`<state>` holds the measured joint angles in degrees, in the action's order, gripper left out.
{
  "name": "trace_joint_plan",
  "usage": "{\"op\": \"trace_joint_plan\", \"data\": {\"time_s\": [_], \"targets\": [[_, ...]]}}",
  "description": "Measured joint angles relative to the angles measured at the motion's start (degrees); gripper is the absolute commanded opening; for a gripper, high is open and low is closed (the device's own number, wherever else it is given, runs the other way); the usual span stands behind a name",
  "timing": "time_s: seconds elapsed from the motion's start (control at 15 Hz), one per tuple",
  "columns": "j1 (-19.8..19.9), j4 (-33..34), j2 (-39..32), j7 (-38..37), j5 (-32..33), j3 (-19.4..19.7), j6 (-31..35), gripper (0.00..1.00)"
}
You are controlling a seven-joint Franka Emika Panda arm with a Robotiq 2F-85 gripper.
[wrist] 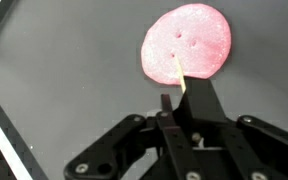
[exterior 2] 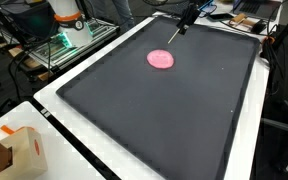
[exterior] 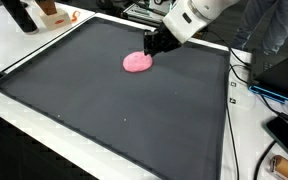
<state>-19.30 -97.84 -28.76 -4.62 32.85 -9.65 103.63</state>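
Black tool (wrist: 176, 100) fingers fill the bottom of the wrist view, partly open and clamped on a thin pale stick (wrist: 180, 74) that juts out toward 12 o'clock. The stick's tip lies over the near edge of a pink dough disc (wrist: 189, 40); whether it touches cannot be told. The disc lies flat on the dark mat (wrist: 64, 70), at about 1 o'clock from the tool, and a few small dimples mark its top.

It looks soft, light and easily marked. It probably clings a little to the mat, so pinching it anywhere would deform it. The thin rim, lifted from below, seems the kindest hold.

In both exterior views the tool (exterior: 156, 44) (exterior 2: 176, 30) hangs just beside the disc (exterior: 137, 62) (exterior 2: 161, 59), toward the mat's (exterior: 104, 110) far edge on the white bench (exterior 2: 54, 95).
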Motion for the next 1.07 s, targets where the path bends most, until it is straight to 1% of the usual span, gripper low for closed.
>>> {"op": "trace_joint_plan", "data": {"time_s": [0.33, 0.67, 1.07], "targets": [[3.26, -6.05, 5.68, 2.38, -4.55, 0.02, 7.13, 0.06], [7.03, -13.63, 12.25, 6.52, -10.63, 0.02, 14.58, 0.06], [10.70, -21.51, 19.12, 13.03, -18.83, 0.18, 20.46, 0.06]]}}
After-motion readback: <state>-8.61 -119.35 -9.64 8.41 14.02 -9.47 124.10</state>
